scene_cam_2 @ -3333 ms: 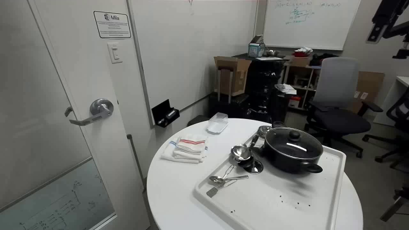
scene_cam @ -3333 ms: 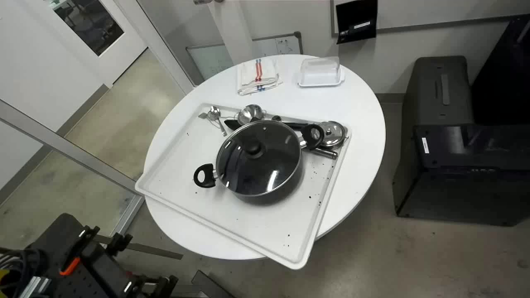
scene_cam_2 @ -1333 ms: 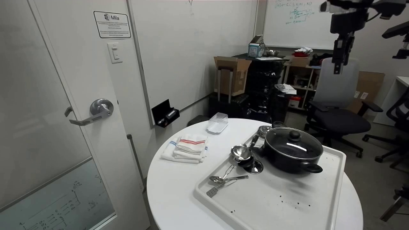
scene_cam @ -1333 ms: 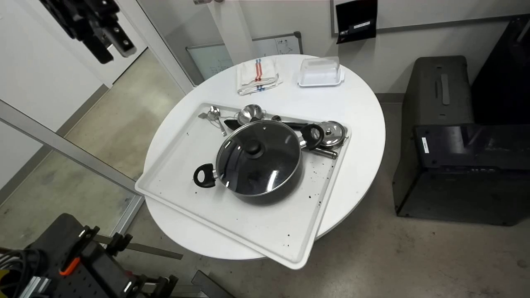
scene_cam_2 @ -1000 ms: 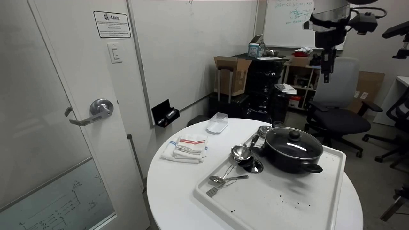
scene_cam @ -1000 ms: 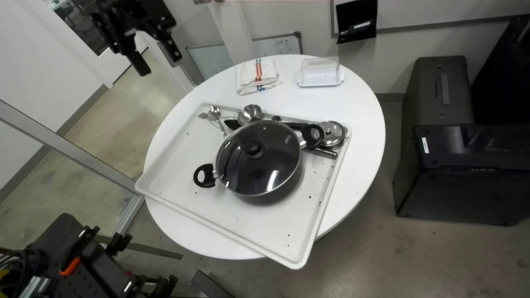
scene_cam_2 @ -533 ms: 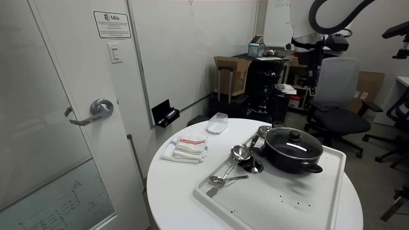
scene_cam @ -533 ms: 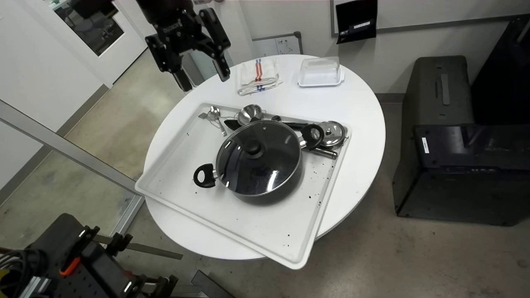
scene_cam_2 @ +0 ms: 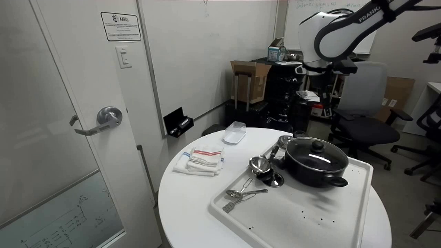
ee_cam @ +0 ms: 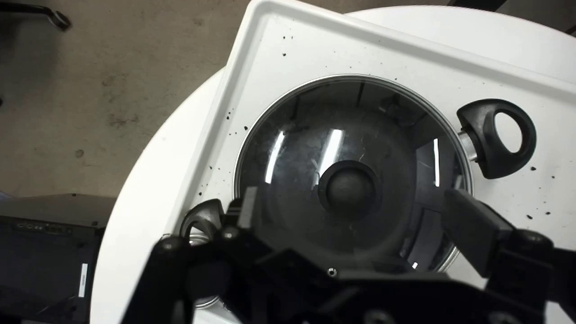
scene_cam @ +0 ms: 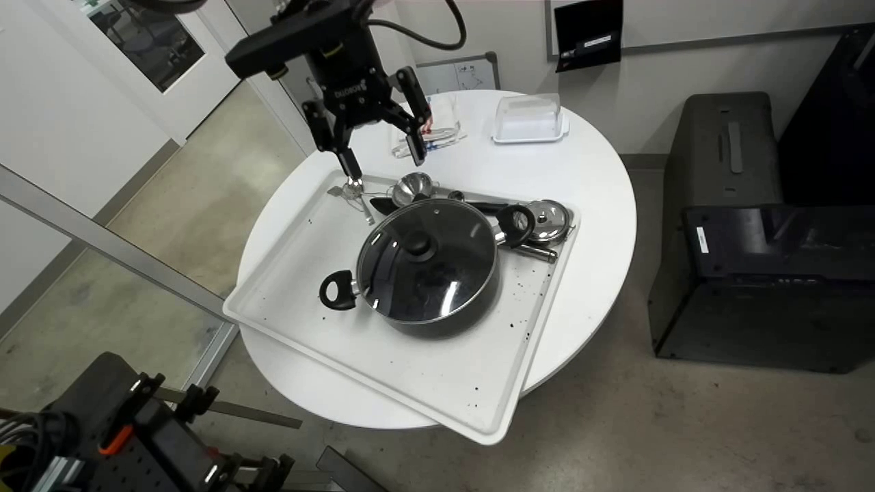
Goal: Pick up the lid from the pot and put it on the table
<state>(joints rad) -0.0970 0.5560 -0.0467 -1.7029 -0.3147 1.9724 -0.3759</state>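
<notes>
The lid (scene_cam: 451, 260), see-through glass with a metal rim and dark knob (scene_cam: 417, 242), sits on the black pot (scene_cam: 448, 329). In an exterior view, the lid (scene_cam_2: 303, 155) lies flat on the pot (scene_cam_2: 303, 174). The pot stands on a white tray (scene_cam: 424, 369) on the round white table (scene_cam: 601, 191). My gripper (scene_cam: 384, 164) is open and empty, above the tray's back edge. In the wrist view, the knob (ee_cam: 351, 189) shows between the open fingers of my gripper (ee_cam: 350, 202), apart from them and below. The lid's near edge is partly hidden by the gripper.
Metal utensils, a small strainer (scene_cam: 413, 187) and a small shiny lidded pot (scene_cam: 549, 220) lie on the tray beside the pot. A folded towel (scene_cam_2: 203, 160) and a clear-topped dish (scene_cam: 530, 119) stand on the table. The pot handles (scene_cam: 338, 290) stick out sideways.
My arm has come into view from the side, moving across and down towards the pot. The gripper stays open. The lid, pot and tray have not moved.
</notes>
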